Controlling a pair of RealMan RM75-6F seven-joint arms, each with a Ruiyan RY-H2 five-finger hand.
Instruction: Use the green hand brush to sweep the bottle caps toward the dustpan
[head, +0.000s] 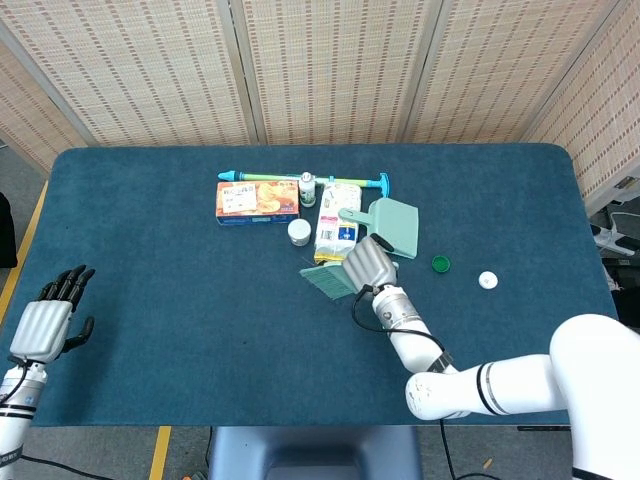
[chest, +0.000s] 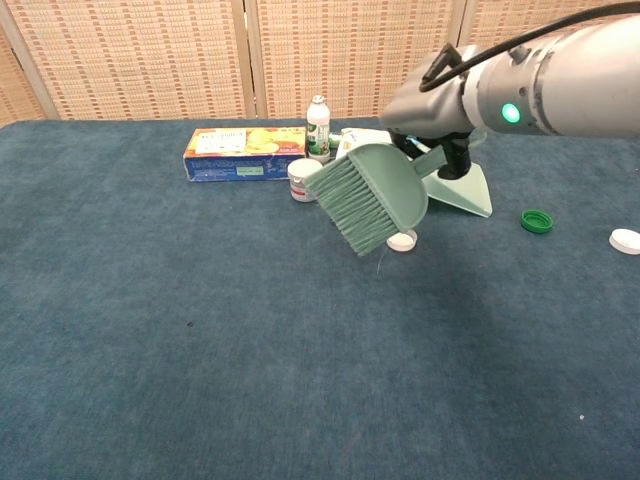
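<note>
My right hand (chest: 440, 112) grips the handle of the green hand brush (chest: 368, 196) and holds it tilted above the table, bristles pointing down to the left. In the head view the right hand (head: 367, 264) covers most of the brush (head: 324, 281). A white bottle cap (chest: 403, 240) lies just behind the bristle tips. The pale green dustpan (chest: 466, 190) lies flat behind the brush, also seen in the head view as the dustpan (head: 396, 221). A green cap (chest: 536, 220) and another white cap (chest: 624, 240) lie further right. My left hand (head: 46, 322) hovers open at the table's near left edge.
A biscuit box (chest: 245, 152), a small bottle (chest: 318, 127), a white jar (chest: 304, 180) and a snack packet (head: 335, 235) stand behind the brush. A long thin blue-green stick (head: 300, 178) lies behind them. The table edge (head: 300, 425) runs close below my right arm.
</note>
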